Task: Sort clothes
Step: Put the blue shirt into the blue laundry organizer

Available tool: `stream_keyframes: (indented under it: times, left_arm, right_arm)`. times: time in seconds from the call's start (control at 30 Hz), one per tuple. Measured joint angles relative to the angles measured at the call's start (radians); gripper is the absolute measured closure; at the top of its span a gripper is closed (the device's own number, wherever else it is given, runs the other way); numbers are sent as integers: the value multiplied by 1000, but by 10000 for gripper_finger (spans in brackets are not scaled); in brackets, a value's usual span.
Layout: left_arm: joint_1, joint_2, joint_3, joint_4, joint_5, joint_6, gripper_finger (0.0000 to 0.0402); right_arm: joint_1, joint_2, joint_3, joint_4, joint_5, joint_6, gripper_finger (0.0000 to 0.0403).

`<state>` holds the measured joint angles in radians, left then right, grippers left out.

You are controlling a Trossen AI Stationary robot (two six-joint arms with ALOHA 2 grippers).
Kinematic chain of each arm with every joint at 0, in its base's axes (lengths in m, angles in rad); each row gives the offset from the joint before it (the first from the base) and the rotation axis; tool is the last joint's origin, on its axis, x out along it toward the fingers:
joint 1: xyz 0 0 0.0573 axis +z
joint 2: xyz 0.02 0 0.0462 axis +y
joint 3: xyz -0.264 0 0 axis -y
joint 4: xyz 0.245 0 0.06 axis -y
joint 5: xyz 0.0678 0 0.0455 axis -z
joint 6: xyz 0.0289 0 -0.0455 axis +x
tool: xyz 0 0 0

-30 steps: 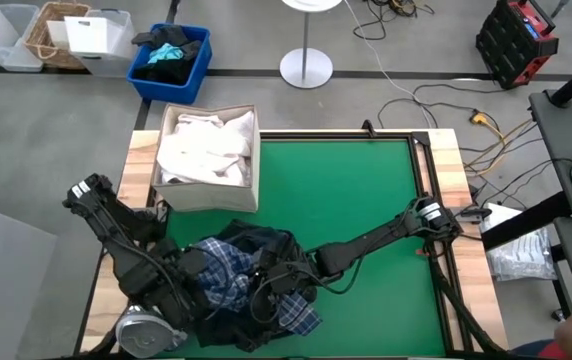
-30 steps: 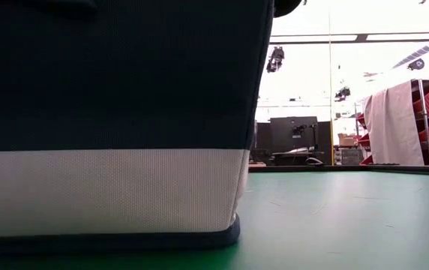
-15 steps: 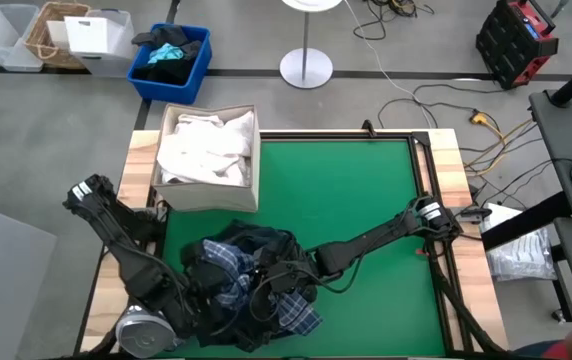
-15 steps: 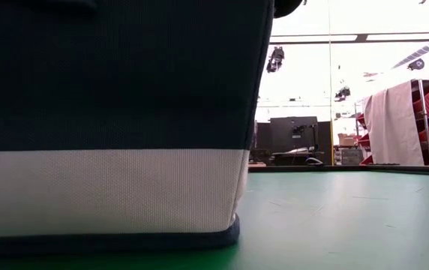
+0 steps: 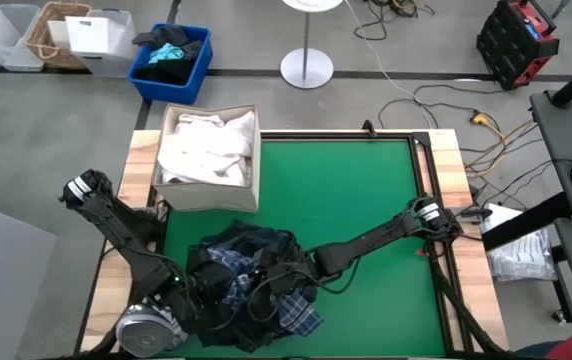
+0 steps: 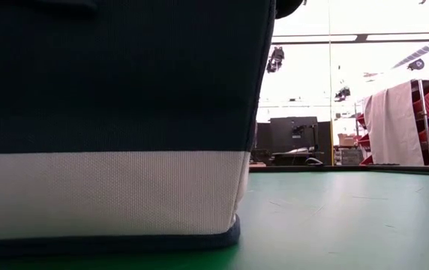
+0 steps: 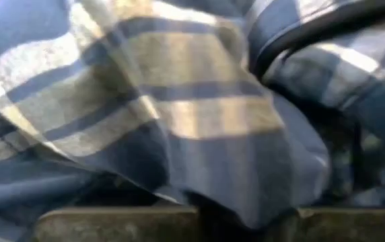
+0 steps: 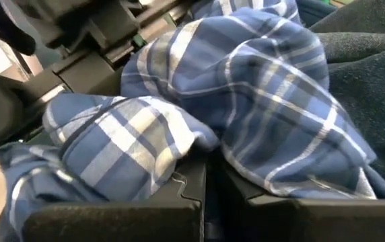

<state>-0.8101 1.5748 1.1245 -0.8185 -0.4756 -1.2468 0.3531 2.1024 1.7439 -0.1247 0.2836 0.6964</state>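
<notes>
Two black jointed arms, looped black cables, silver round base

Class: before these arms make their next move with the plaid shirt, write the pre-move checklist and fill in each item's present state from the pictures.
1. Both grippers at the plaid shirt: ok, left gripper and right gripper sit in the pile.
2. Right gripper's fingers closed on plaid cloth: ok.
3. Left gripper's grip: cannot tell.
4. Plaid shirt free of the dark navy piece: not ok, they overlap.
5. Room in the fabric bin: cannot tell; white shirts lie inside.
</notes>
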Motion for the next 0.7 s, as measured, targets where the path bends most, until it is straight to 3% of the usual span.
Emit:
stream_keyframes:
  times: [0.7]
  left_arm:
    - [0, -1, -43, 48, -30, -6, 401]
  right_arm:
    - [-6, 9, 2, -11, 1, 7, 390]
